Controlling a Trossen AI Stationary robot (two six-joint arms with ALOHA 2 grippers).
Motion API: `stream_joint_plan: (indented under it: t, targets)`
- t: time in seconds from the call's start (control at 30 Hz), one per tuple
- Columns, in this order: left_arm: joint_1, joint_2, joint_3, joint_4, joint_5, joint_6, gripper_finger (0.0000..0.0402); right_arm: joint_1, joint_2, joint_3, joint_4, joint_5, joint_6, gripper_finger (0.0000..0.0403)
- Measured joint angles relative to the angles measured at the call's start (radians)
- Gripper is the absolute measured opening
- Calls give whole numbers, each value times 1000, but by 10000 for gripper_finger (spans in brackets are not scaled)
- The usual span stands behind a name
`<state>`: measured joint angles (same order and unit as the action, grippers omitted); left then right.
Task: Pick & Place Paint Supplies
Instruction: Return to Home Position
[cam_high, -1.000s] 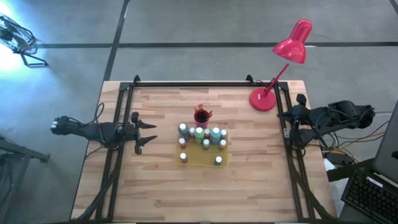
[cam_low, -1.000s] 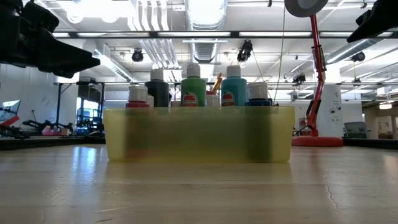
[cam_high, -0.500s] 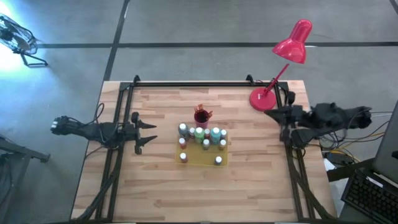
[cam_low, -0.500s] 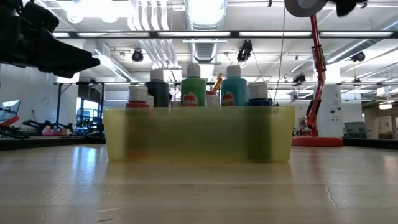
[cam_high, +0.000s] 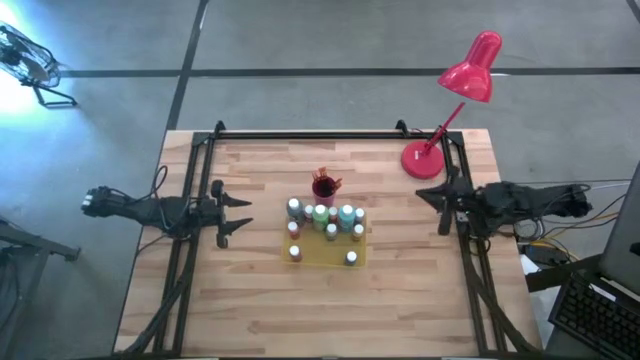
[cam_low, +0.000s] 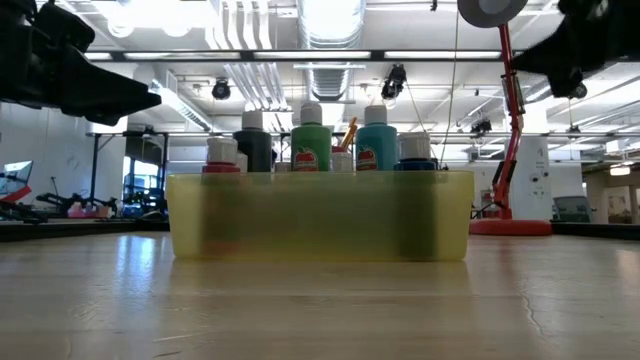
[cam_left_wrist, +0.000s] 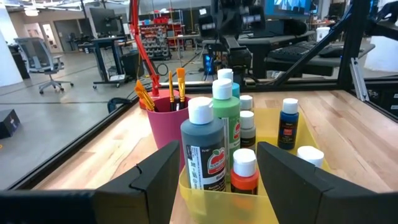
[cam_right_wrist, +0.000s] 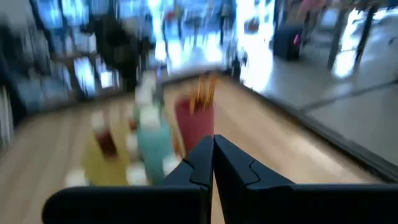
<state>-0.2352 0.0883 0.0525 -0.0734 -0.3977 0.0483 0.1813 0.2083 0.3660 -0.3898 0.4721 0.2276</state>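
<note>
Several small paint bottles (cam_high: 325, 222) stand upright in a flat yellow tray (cam_high: 322, 259) at the table's middle; their caps show above the tray wall (cam_low: 320, 215) in the low view. Orange-tipped brushes (cam_left_wrist: 171, 87) stand in a magenta cup (cam_high: 323, 187) just behind the tray. My left gripper (cam_high: 245, 215) hovers open to the tray's left, pointing level at the bottles (cam_left_wrist: 214, 124), touching nothing. My right gripper (cam_high: 421, 194) is shut and empty, above the table's right rail, pointing toward the tray; its shut fingers (cam_right_wrist: 213, 152) show in the right wrist view.
A red desk lamp (cam_high: 455, 100) stands at the far right corner, its base (cam_high: 422, 160) just behind my right gripper. Black rails (cam_high: 195, 250) run along the table's left, right and far sides. Bare wood (cam_high: 320, 310) lies between the tray and the near edge.
My right gripper has swung out from the table's right edge toward the tray and come down, tipping nearer to level; it has stayed shut. The bottles, tray and cup have not moved.
</note>
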Motion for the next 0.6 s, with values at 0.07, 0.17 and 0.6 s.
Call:
stream_joint_plan:
  t: [0.07, 0.17, 0.6]
  targets:
    - [0, 0, 0, 0, 0, 0, 218, -18, -31, -13, 76, 3, 18, 8]
    - [0, 0, 0, 1, 0, 0, 218, -48, -45, -80, 204, -16, 27, 8]
    - [0, 0, 0, 4, 0, 0, 218, -148, -131, -256, 100, -35, 2, 8]
